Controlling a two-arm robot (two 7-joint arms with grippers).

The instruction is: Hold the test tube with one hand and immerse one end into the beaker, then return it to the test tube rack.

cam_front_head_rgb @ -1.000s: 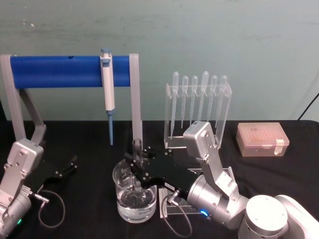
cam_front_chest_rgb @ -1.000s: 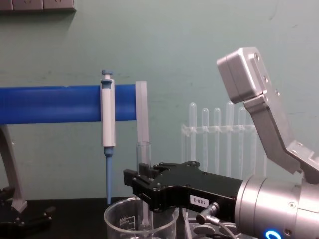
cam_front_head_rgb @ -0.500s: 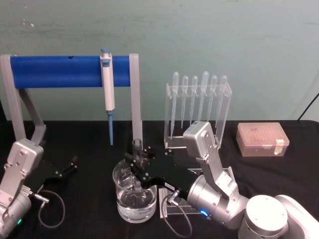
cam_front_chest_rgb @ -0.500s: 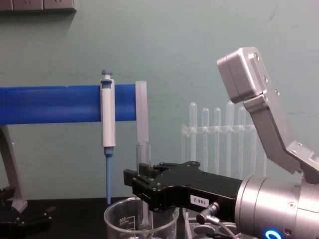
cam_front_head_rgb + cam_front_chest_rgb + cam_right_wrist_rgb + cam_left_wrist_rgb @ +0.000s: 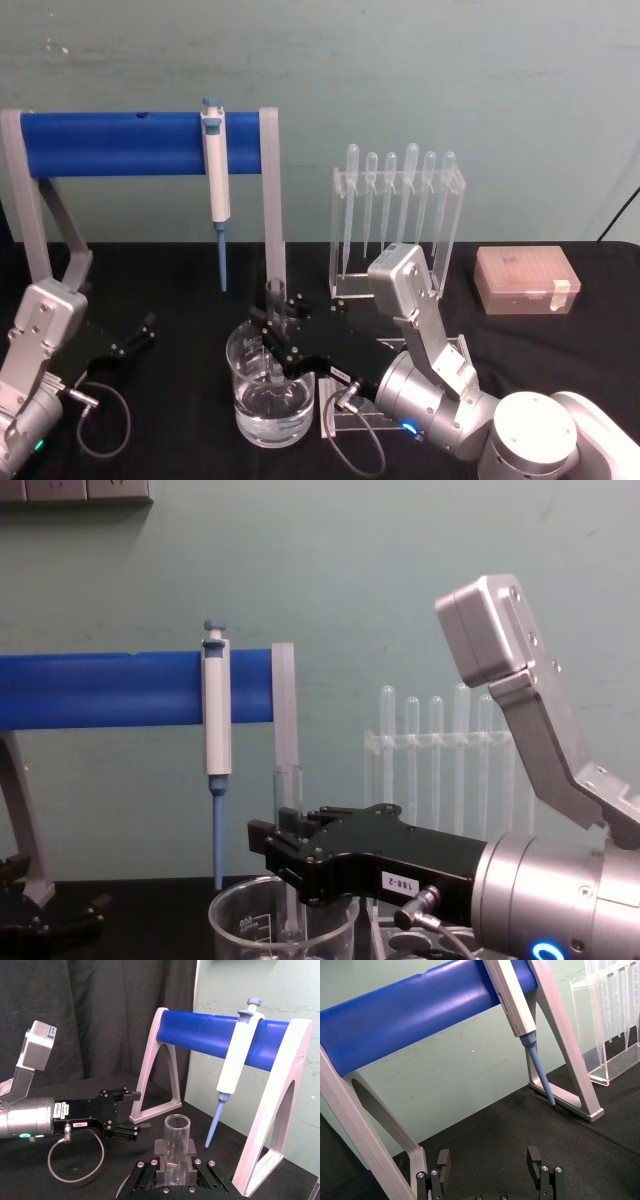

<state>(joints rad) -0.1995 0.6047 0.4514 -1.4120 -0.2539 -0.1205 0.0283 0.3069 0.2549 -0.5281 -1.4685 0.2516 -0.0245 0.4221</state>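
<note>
I see no change: black right gripper (image 5: pixel 275 335) still pinches the clear glass test tube (image 5: pixel 274 298) upright in the wide glass beaker (image 5: pixel 245 395); left gripper (image 5: pixel 489 1159) idles, spread.

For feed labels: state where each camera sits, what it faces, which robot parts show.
Head: high, looking down at the table; both arms, right gripper holding the test tube in the beaker.
Chest: low, looking across; right arm.
Left wrist: faces the pipettor; own open fingers.
Right wrist: faces the left gripper; own fingers on the test tube.
All share the pipettor.
</note>
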